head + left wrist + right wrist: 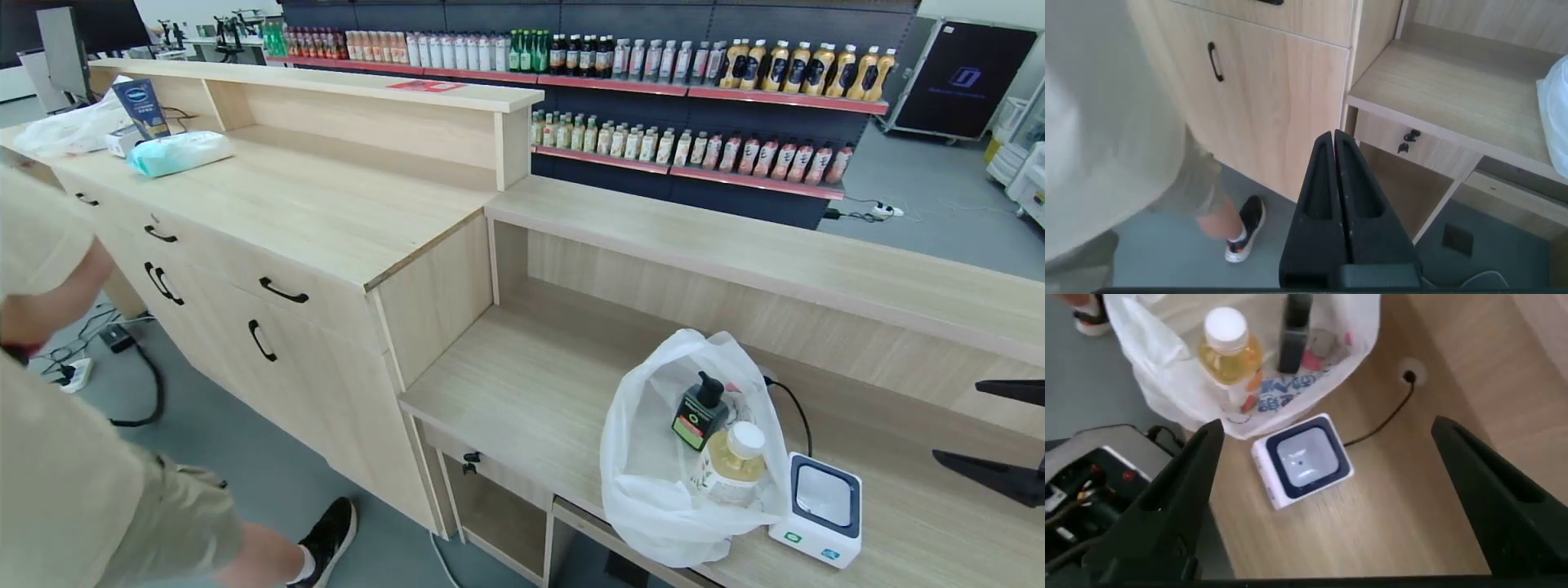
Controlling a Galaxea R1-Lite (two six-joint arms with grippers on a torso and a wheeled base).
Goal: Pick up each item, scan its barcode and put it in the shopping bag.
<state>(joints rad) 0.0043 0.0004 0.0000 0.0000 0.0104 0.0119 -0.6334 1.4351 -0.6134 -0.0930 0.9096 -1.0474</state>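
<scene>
On the lower counter, the white shopping bag [653,498] stands open. A dark pump bottle [700,412] and a yellow drink bottle [732,465] with a white cap lie side by side inside it. Just beside the bag, on my right, sits the barcode scanner [820,510], its window facing up.

I see my right gripper [957,421] hovering above the counter to the right of the scanner. Its two black fingers are spread wide and hold nothing. From its wrist camera, the scanner and the bag's mouth lie below, between the fingers.

My left gripper [1333,143] is held high in front of the cabinets, above the grey floor. Its fingers are pressed flat together and it is empty.

Well apart on the taller counter to my left, a teal pack of wipes [180,153] lies flat. A blue box [140,108] stands upright just behind it, next to a crumpled white plastic bag [69,131]. Rows of bottled drinks line the red-edged store shelves [694,86] behind the counter.
</scene>
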